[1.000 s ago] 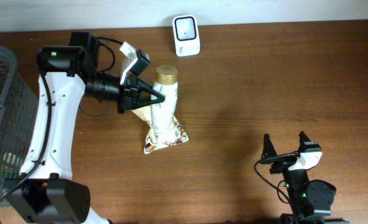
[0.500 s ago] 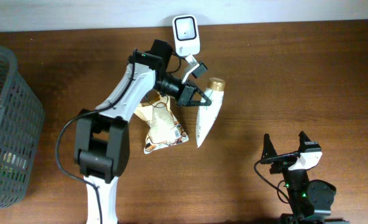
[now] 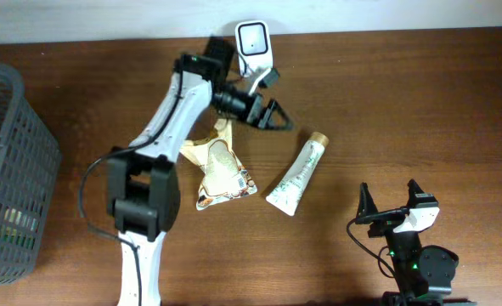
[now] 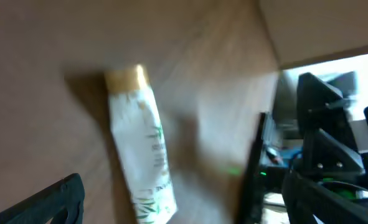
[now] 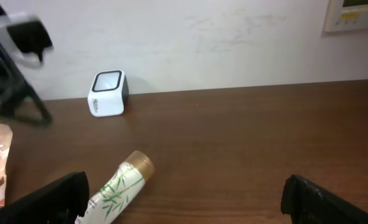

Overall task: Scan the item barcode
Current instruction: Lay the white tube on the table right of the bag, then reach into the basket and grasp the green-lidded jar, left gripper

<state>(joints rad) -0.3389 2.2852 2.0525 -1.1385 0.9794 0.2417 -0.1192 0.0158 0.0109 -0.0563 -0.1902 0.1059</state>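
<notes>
1 view, overhead, shows basket (image 3: pixel 30 144); L-wrist cam shows tube (image 4: pixel 141 152).

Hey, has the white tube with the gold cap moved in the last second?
Yes. The tube moved right, away from the scanner, and now lies flat right of the snack pouch.
</notes>
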